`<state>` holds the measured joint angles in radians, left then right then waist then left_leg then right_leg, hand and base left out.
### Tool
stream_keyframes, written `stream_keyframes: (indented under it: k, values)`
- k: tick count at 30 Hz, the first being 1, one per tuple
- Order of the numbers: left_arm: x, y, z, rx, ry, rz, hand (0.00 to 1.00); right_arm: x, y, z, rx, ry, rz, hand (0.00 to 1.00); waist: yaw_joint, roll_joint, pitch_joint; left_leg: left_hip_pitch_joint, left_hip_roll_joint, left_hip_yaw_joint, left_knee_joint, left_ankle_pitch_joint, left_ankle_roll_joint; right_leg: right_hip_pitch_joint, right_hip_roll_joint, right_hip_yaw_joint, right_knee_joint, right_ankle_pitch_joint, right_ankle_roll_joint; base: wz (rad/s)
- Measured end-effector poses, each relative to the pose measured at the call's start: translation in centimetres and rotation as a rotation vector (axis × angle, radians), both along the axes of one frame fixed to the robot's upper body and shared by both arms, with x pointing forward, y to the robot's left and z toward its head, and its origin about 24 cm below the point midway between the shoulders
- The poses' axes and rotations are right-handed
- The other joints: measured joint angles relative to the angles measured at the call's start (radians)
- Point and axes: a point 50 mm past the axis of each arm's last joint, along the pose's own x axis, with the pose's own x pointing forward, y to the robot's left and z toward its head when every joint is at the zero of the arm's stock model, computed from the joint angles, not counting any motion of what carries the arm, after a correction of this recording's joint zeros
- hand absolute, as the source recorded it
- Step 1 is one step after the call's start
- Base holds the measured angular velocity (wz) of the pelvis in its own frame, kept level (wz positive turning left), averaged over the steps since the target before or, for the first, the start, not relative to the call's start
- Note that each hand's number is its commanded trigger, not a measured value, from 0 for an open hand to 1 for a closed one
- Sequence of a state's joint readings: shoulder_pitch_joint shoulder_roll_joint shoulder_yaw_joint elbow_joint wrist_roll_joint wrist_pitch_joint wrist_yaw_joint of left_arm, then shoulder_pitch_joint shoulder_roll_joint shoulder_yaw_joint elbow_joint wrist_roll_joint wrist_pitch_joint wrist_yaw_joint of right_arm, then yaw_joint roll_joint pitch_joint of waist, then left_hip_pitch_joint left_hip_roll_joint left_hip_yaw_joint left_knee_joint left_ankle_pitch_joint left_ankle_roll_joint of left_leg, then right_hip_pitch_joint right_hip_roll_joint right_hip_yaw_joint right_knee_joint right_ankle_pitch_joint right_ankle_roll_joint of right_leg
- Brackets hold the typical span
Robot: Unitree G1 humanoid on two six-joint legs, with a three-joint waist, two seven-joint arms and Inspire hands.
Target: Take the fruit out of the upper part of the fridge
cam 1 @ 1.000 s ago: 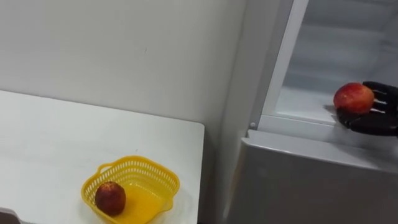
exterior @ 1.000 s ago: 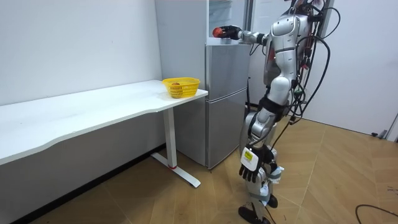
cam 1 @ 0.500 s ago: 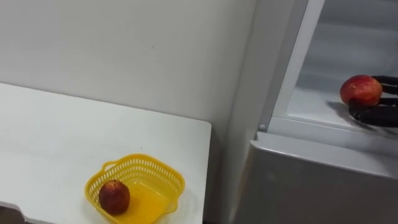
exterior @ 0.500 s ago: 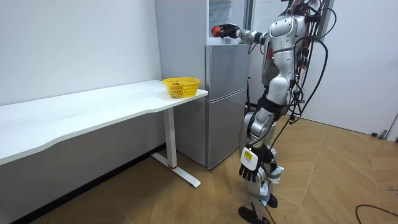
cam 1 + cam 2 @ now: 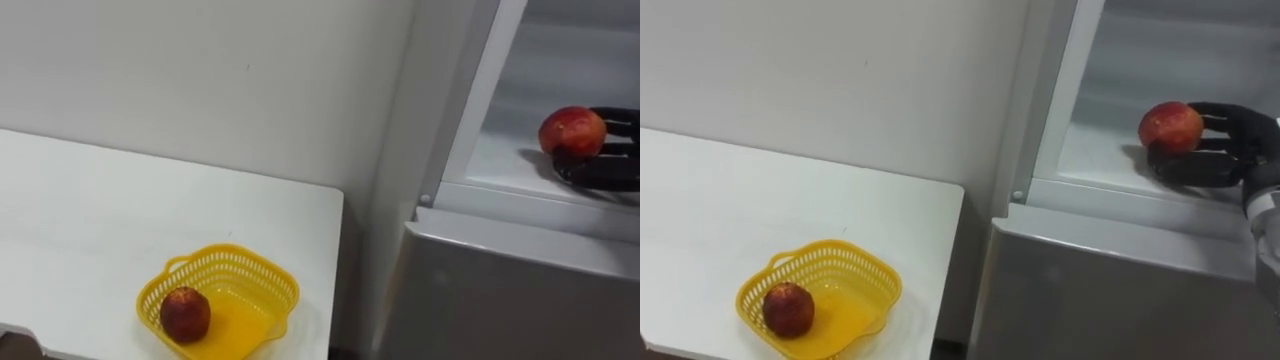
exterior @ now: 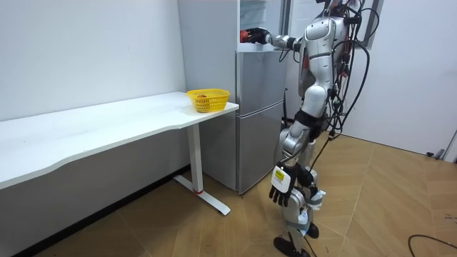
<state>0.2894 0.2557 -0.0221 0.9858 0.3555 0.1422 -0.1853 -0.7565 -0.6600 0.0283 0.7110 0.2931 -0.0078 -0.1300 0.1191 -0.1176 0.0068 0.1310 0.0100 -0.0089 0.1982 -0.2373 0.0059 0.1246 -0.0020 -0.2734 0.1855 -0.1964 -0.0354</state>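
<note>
A red apple (image 5: 1171, 126) sits in my right hand (image 5: 1225, 152), whose fingers curl under and behind it. Hand and apple hover just above the white shelf (image 5: 1100, 150) of the open upper fridge compartment, close to its front edge. In the room view I stand in front of the fridge (image 6: 260, 114) with my right arm stretched out to the apple (image 6: 245, 34) at the top. My left hand (image 6: 280, 193) hangs low at my side with relaxed fingers, holding nothing.
A yellow basket (image 5: 275, 283) with a dark red fruit (image 5: 185, 314) in it stands near the right end of the white table (image 5: 100, 220), next to the fridge. The closed grey lower fridge door (image 5: 500, 290) is below the open compartment.
My body has leaned closer to the fridge and the eye view has shifted. The right hand now grips the apple, a little higher over the shelf. The left hand has swung slightly.
</note>
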Motion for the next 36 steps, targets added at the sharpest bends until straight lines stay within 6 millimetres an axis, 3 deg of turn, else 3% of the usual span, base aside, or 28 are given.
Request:
stream_keyframes:
  k: [7, 13, 16, 19, 23, 27, 30, 34, 36]
  values:
    - [0.4, 0.0, 0.0, 0.004, -0.016, -0.002, 0.0, 0.2, 3.2, 1.0, 0.028, -0.1, 0.09, 1.0, -0.021, 0.01, -0.0069, -0.003, 0.0, 0.007, 0.003, 0.0, 0.0, -0.005, -0.001, -0.004, 0.002, 0.0, 0.0, -0.02]
    - [0.4, -0.2, -0.1, 0.025, -0.042, 0.005, 0.0, -2.0, 6.9, 1.3, 0.024, -0.237, 0.211, 1.0, -0.039, 0.021, -0.0098, 0.003, -0.002, 0.012, 0.006, 0.0, 0.0, 0.005, -0.009, -0.002, 0.001, 0.001, 0.0, 0.01]
    - [0.2, -0.6, -0.2, 0.029, -0.056, 0.008, 0.0, -3.6, 8.2, 0.5, -0.002, -0.277, 0.217, 1.0, -0.043, 0.04, -0.0155, 0.006, -0.003, 0.018, 0.006, 0.0, 0.0, 0.005, -0.01, 0.001, 0.001, 0.002, 0.001, -0.06]
    - [0.3, -1.4, -0.4, 0.01, -0.065, 0.013, 0.0, -5.2, 8.8, 0.1, -0.039, -0.311, 0.21, 1.0, -0.052, 0.066, -0.0085, 0.003, -0.002, 0.027, 0.006, 0.0, 0.0, -0.001, -0.011, 0.005, 0.005, 0.004, 0.002, -0.06]
    - [-0.2, -1.6, -0.5, -0.005, -0.063, 0.021, 0.0, -6.7, 10.1, 0.8, -0.038, -0.385, 0.245, 1.0, -0.066, 0.085, -0.0149, -0.014, 0.0, 0.04, 0.005, 0.0, 0.001, -0.039, -0.009, 0.027, 0.025, 0.002, -0.001, -0.15]
    - [-0.2, -1.8, -0.6, -0.022, -0.069, 0.032, 0.0, -7.5, 10.8, 2.0, -0.031, -0.469, 0.269, 1.0, -0.074, 0.077, -0.0102, -0.013, 0.001, 0.051, 0.006, 0.001, 0.001, -0.044, -0.009, 0.036, 0.032, 0.001, -0.002, -0.09]
    - [0.3, -2.0, -0.7, -0.03, -0.069, 0.013, 0.0, -8.9, 12.4, 2.9, -0.062, -0.568, 0.305, 1.0, -0.072, 0.069, -0.0073, -0.014, 0.002, 0.063, 0.007, 0.001, 0.001, -0.054, -0.008, 0.051, 0.032, 0.001, -0.002, -0.1]
    - [0.9, -2.4, -0.9, -0.04, -0.074, -0.009, 0.0, -9.8, 13.6, 3.1, -0.07, -0.612, 0.354, 1.0, -0.058, 0.072, -0.0043, -0.018, 0.001, 0.065, 0.006, 0.001, 0.001, -0.052, -0.008, 0.052, 0.033, 0.001, -0.002, -0.02]
    - [1.1, -2.6, -1.0, -0.045, -0.072, -0.014, 0.0, -10.1, 15.2, 3.0, -0.115, -0.619, 0.405, 1.0, -0.051, 0.074, -0.0034, -0.022, 0.002, 0.065, 0.004, 0.001, 0.001, -0.056, -0.007, 0.055, 0.033, 0.001, -0.002, 0.0]
